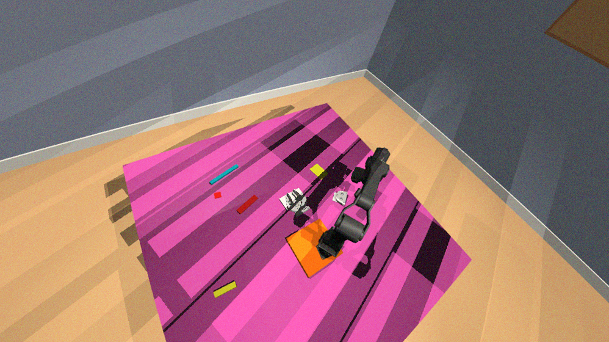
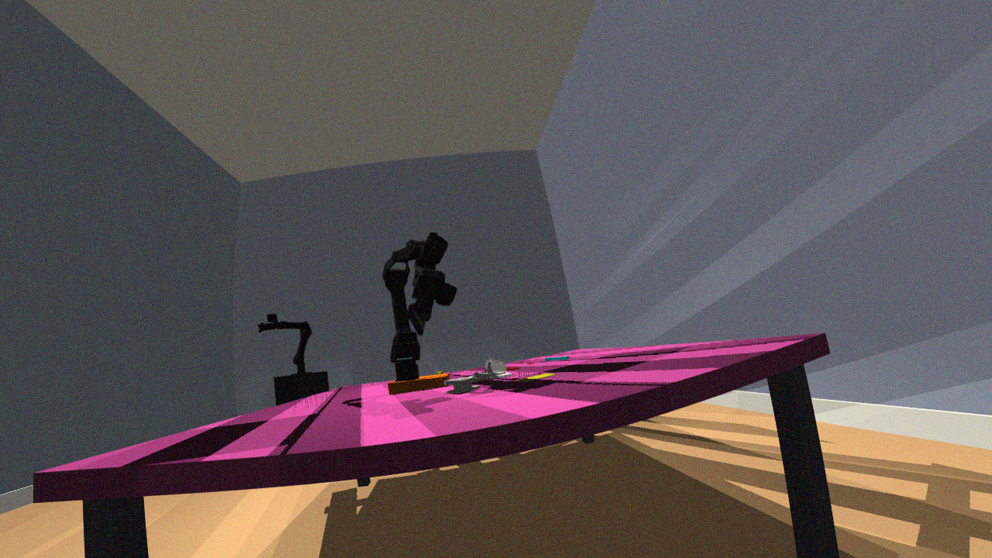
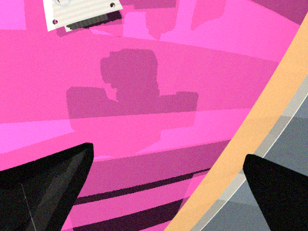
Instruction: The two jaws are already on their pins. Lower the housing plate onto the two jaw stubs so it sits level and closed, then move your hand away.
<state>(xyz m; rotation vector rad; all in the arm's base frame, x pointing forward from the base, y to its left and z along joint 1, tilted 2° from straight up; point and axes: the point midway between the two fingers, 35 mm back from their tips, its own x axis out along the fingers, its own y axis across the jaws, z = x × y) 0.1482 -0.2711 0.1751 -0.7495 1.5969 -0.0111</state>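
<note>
Wrist view: gripper wide open, nothing between fingers; beyond it a white plate, likely the housing, lies on the pink table, top left and cropped, well apart from the fingertips. Past the table edge come floor, then wall. Top view puts another white piece near the plate, not touching; can't tell if it's the jaw base.

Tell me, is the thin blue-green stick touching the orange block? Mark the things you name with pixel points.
Apart. The top view shows it plainly: pink tabletop and a dark red bar lie between the blue-green stick (image 1: 223, 174) (image 2: 556, 358) and the orange block (image 1: 306, 250) (image 2: 418, 384).
</note>
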